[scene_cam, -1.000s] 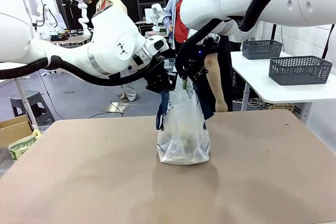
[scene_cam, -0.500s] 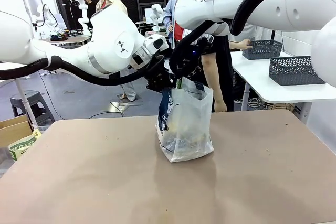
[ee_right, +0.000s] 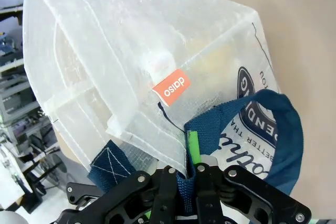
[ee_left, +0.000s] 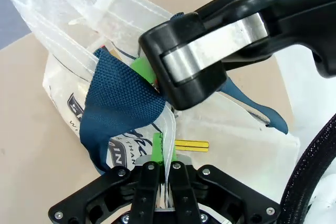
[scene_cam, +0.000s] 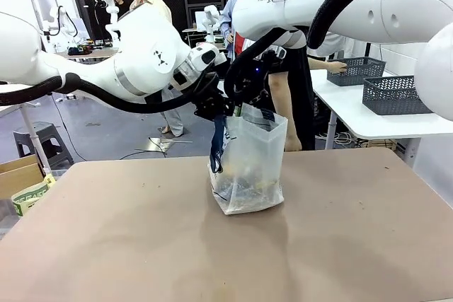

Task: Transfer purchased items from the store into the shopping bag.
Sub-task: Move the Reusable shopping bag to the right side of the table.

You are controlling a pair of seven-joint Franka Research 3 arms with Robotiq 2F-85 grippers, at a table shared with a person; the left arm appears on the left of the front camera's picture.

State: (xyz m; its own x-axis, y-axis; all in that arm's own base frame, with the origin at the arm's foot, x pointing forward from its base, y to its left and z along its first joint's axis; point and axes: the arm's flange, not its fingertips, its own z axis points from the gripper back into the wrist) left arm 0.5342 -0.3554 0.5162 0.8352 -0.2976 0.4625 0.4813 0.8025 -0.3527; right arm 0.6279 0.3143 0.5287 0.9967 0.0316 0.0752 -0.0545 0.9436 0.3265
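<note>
Clamping the shopping bag (scene_cam: 249, 175) at its top, left jaws grip its clear rim (ee_left: 169, 145), right jaws its navy strap (ee_right: 286, 129); uneven pulling could tear plastic or spill contents.

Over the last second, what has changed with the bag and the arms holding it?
The shopping bag went from bunched and narrow to spread open at the top. Behind it, a person's hand reached out to a grey basket at the far right. Unchanged: the left fingers and right fingers stay clamped on the bag's top edge, and its base rests on the table.
</note>
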